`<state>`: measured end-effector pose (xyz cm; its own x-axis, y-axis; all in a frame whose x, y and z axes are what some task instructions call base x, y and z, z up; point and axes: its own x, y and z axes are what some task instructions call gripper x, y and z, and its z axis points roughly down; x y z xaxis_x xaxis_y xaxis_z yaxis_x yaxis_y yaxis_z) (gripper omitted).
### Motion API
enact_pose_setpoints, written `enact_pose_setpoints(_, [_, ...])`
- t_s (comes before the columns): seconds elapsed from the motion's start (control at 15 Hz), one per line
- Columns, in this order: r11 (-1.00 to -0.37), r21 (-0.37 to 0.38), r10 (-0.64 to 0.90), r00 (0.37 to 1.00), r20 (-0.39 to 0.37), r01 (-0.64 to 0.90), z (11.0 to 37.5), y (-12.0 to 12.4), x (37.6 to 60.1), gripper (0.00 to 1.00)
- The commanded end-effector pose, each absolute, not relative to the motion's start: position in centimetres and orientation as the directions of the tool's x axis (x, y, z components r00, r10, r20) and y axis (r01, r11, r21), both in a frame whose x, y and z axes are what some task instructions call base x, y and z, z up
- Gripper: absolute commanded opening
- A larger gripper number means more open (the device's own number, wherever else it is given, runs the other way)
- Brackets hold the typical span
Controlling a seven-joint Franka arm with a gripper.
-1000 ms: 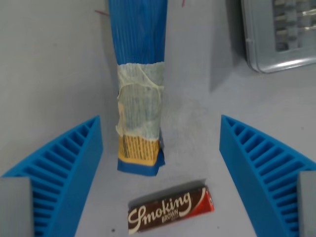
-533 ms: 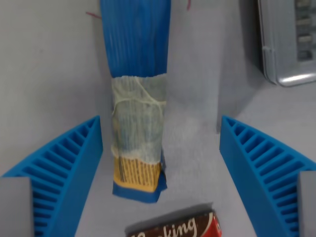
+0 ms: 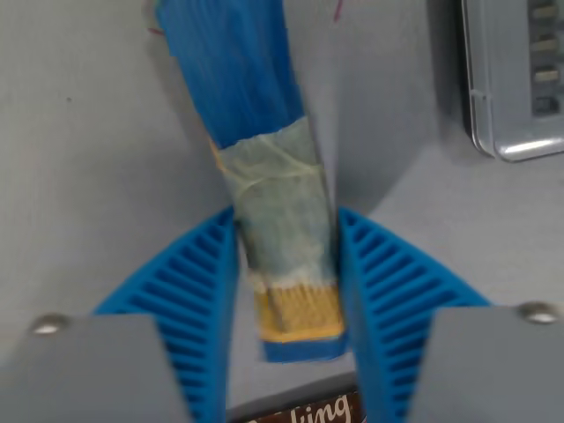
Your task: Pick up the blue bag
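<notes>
The blue bag (image 3: 236, 79) is a long ribbed blue packet with a pale taped band and a yellow end, running from the top of the wrist view down into its lower part. My gripper (image 3: 286, 264) is shut on the blue bag: the two blue ribbed fingers (image 3: 198, 291) press against both sides of its taped lower part. The bag leans slightly, its top toward the wrist view's left.
A grey metal box (image 3: 515, 75) lies at the upper part of the wrist view's right. A brown "Smoking" paper packet (image 3: 300, 411) shows at the bottom edge, just below the bag's end. The surface is plain grey.
The fingers have closed from wide apart onto the bag's taped part. The bag now tilts, and the brown packet has slid lower in view as the camera moved.
</notes>
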<state>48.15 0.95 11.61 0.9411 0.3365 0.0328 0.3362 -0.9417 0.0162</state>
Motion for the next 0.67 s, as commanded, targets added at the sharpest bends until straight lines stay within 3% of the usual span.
enact_pose_setpoints(0.07, [-0.939, -0.021, 0.341, 0.935, 0.100, 0.344, 11.80, 1.07, 48.10, 0.00])
enact_pose_setpoints(0.67, [-0.939, -0.023, 0.340, 0.936, 0.095, 0.343, 12.79, 1.01, 48.05, 0.00])
